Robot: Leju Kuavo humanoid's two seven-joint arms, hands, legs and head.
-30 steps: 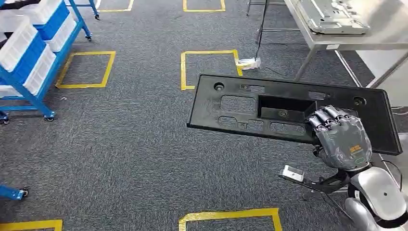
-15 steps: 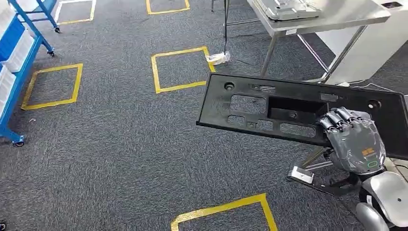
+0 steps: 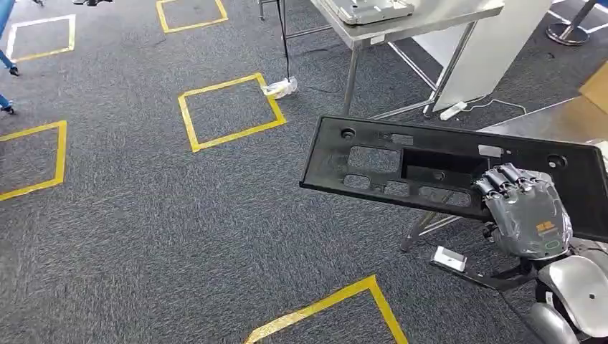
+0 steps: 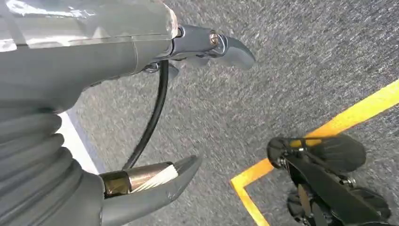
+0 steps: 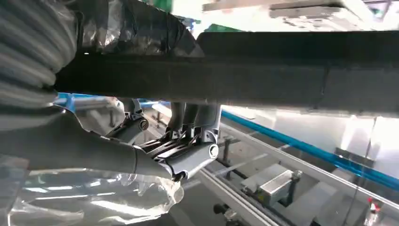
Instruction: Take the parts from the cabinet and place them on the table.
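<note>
A long black plastic panel [image 3: 401,161] with several cut-outs is carried level above the carpet, gripped near its right end by my right hand [image 3: 523,215], fingers curled over its near edge. In the right wrist view the panel's edge [image 5: 263,70] crosses the picture with the hand's fingers [image 5: 188,150] wrapped under it. My left hand [image 4: 155,117] hangs over the grey carpet, its fingers apart and holding nothing. A steel table [image 3: 430,14] stands at the top, right of centre, with a grey metal part [image 3: 366,8] lying on it.
Yellow tape squares [image 3: 229,107] mark the grey carpet. A cable with a white plug [image 3: 279,87] lies by the table leg. A white board [image 3: 487,57] leans beside the table; a cardboard piece [image 3: 595,86] sits at the right edge.
The whole scene has slid left and down as the camera turns right: the blue shelf rack has almost left the picture and the steel table is nearer. My right hand keeps its hold on the panel.
</note>
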